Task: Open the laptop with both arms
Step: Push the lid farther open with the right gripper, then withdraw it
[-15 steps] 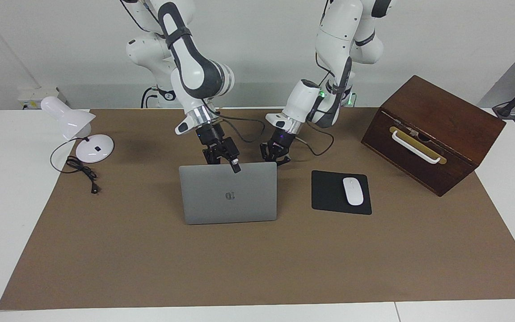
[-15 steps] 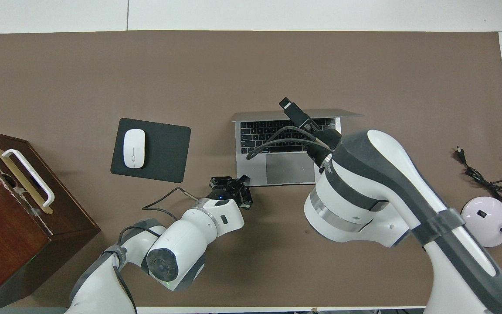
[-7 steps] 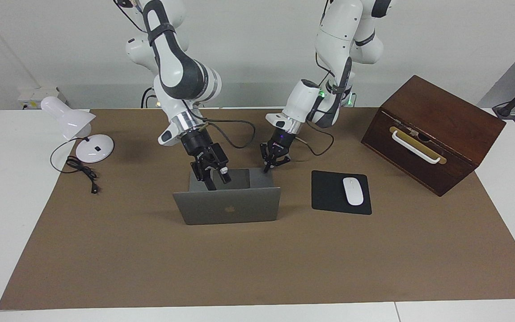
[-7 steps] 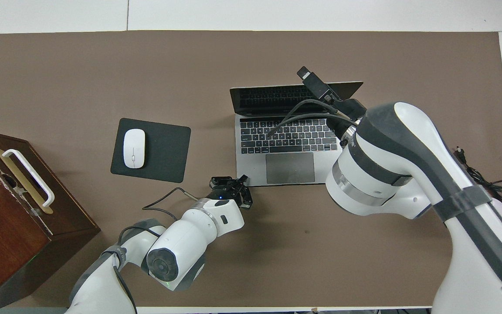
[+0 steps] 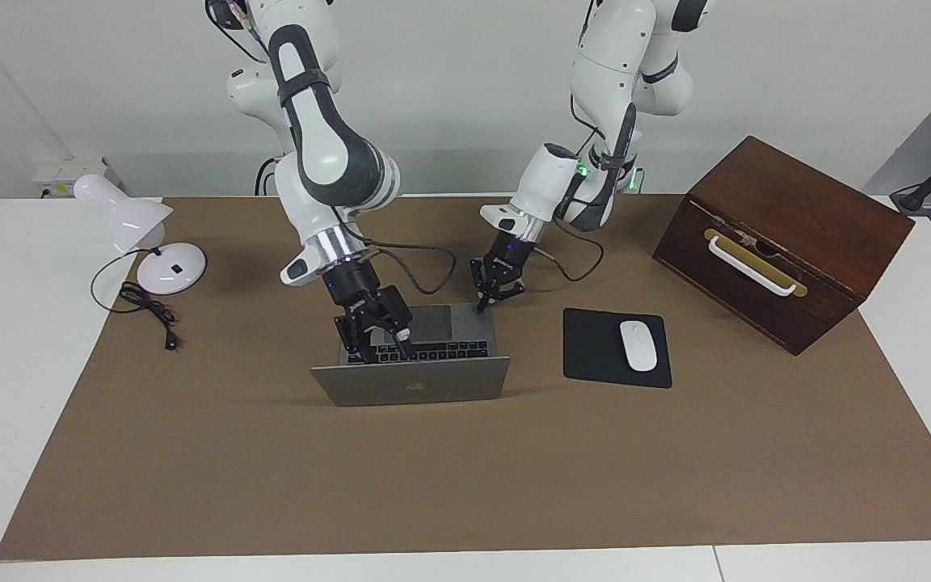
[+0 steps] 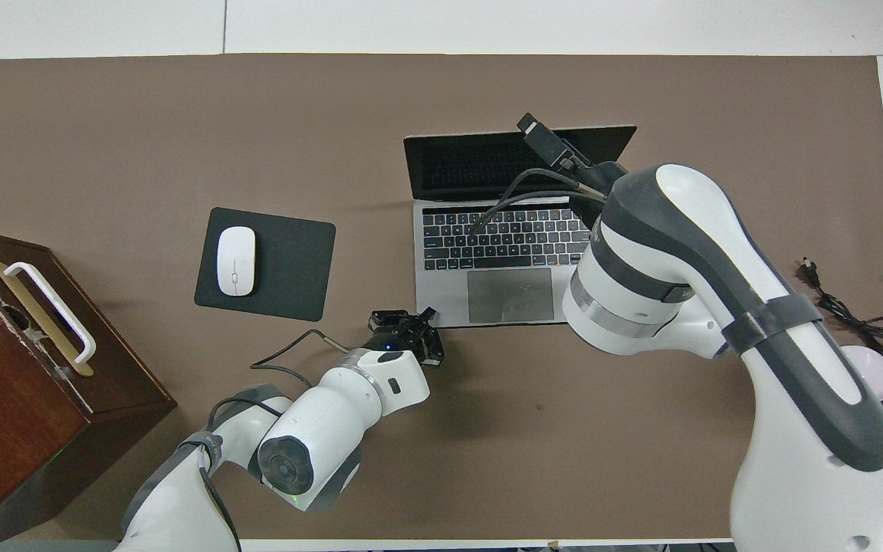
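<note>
The silver-grey laptop (image 5: 410, 386) stands open in the middle of the brown mat, its lid tilted back away from the robots, its black keys and grey trackpad (image 6: 510, 294) showing. My right gripper (image 5: 377, 338) is open over the keyboard, against the screen side of the lid; in the overhead view (image 6: 556, 153) one finger reaches over the lid's top edge. My left gripper (image 5: 499, 297) is open, one finger down on the laptop base's corner nearest the robots, toward the left arm's end; it also shows in the overhead view (image 6: 407, 318).
A black mouse pad (image 5: 595, 356) with a white mouse (image 5: 638, 345) lies beside the laptop toward the left arm's end. A brown wooden box (image 5: 789, 234) with a white handle stands past it. A white desk lamp (image 5: 138, 230) and its cable are at the right arm's end.
The lid has swung from upright to tilted well back, away from the robots. My right gripper followed it outward. My left gripper stayed at the laptop's corner.
</note>
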Robot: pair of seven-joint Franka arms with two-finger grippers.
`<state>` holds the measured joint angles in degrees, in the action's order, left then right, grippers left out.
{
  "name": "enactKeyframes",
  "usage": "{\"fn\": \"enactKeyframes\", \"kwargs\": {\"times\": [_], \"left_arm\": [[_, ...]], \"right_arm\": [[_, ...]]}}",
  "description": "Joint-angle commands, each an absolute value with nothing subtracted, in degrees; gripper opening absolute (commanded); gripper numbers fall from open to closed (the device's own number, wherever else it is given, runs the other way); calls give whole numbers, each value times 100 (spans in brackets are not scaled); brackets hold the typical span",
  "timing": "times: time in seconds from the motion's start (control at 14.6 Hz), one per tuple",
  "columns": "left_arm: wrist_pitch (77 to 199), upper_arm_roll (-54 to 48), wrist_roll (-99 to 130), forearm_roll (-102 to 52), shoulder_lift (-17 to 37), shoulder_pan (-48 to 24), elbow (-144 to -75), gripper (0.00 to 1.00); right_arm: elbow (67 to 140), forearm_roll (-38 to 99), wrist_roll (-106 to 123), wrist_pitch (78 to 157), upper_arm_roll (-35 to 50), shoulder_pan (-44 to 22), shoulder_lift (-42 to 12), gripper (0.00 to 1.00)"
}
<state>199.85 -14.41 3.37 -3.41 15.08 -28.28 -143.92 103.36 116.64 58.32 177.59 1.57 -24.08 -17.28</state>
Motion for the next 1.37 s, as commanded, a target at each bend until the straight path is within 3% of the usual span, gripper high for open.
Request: {"fn": "enactKeyframes", "kwargs": {"times": [0.0, 0.34, 0.96, 1.3], "left_arm": [[20065, -1318, 220, -255, 1767, -2821, -14300, 0], [20065, -1318, 220, -255, 1767, -2821, -14309, 0], [20065, -1318, 220, -255, 1767, -2821, -14300, 0], [20065, -1318, 237, -351, 1801, -2821, -14186, 0]], "right_arm": [[10160, 11496, 5845, 17675, 202, -2285, -1837, 100], [9845, 10866, 5363, 17736, 202, -2452, -1968, 100], [9422, 7948, 3130, 17657, 211, -2549, -2267, 100], [9431, 7498, 2953, 17421, 185, -2470, -2276, 100]]}}
